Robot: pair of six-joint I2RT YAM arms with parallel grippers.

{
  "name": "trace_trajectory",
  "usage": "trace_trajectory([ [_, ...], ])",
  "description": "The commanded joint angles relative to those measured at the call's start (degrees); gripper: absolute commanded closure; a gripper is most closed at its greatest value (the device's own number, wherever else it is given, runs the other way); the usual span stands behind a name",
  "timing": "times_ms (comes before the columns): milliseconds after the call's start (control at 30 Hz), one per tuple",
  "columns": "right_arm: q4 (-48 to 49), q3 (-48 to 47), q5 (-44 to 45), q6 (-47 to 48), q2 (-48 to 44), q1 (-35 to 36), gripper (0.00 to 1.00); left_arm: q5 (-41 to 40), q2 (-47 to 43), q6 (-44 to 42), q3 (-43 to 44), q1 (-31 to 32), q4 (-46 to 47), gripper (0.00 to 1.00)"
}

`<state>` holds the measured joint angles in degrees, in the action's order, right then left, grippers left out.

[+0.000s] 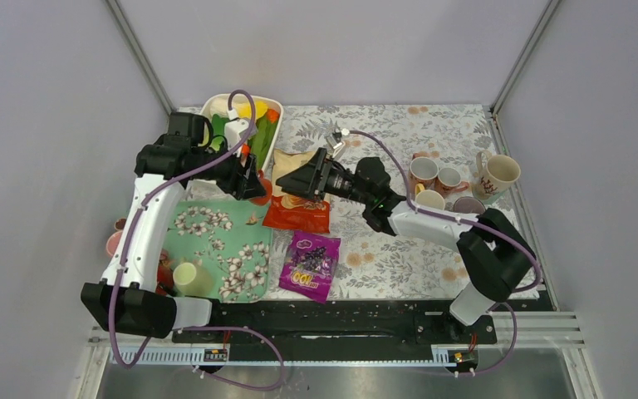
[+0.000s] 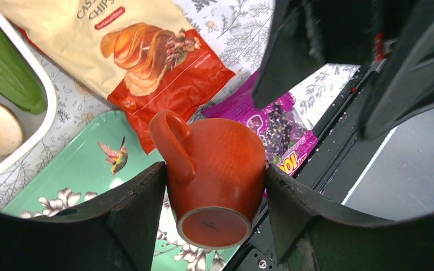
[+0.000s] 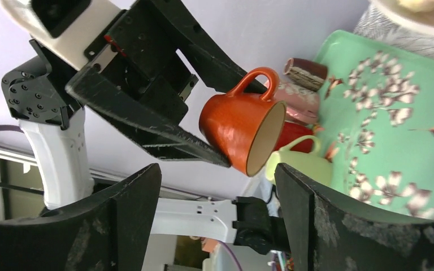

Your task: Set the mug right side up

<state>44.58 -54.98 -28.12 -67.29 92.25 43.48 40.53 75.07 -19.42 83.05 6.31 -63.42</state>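
**Mug [image 3: 237, 127] aloft in left tool [image 2: 215, 189], mouth tipped toward tray [image 1: 216, 241]; right tool [image 3: 215, 175] open and facing it**

Left tool: clamped on the mug. One finger bears on each side of the body, both touching. The handle stands out at the side, clear of both fingers.

Mug position: off the bench, in the air over the tray's far right corner, just beside the chips bag [image 1: 299, 212].

Mug axis: the long axis, base to mouth, runs roughly along the left tool's own line. The base faces back at the left wrist camera and the mouth points away from it. In the right wrist view the mouth is angled partly down toward the tray. The mug is therefore tilted well off upright, nearer to lying on its side than standing.

Right tool: jaws wide apart, nothing between them. It sits beyond the tray's right edge, over the chips bag, pointed at the mug. The mug lies straight ahead of it, near but apart, and not yet between its fingers.

Judgement: the left arm has the mug, so the coming move turns on the mouth's direction. The axis must swing until the mouth faces up, either by rolling the left wrist or by passing the mug across to the waiting right tool. I cannot tell which is meant.
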Motion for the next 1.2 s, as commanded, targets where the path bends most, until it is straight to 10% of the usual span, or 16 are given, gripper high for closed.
trace_trajectory([
  [0,8.34,-3.96,-0.64,-7.43,3.76,2.31,0.18,4.65,-2.75,0.17,3.34,1.24,1.42,1.00],
  [267,20.10,-6.53,-2.09,-17.70,8.62,3.17,0.27,5.98,-3.60,0.95,2.57,3.54,2.63,1.00],
  [467,31.24,-8.31,-1.61,-26.16,12.12,3.73,0.87,8.20,-4.06,1.27,2.45,4.34,3.19,1.00],
  [733,28.95,-7.86,-3.07,-22.76,10.91,3.82,1.00,7.51,-5.35,-0.27,1.98,4.86,3.26,1.00],
  [867,17.00,-6.00,-4.13,-10.32,4.27,2.76,1.00,3.42,-6.34,-3.11,2.56,4.72,0.71,0.11],
  [900,11.85,-5.27,-3.84,-5.15,1.61,2.30,1.00,2.07,-7.15,-3.55,2.32,4.56,0.71,0.02],
  [1167,-45.66,-10.92,18.59,43.83,-17.98,0.29,1.00,-7.97,-10.70,-4.18,1.91,3.79,-1.76,0.01],
])
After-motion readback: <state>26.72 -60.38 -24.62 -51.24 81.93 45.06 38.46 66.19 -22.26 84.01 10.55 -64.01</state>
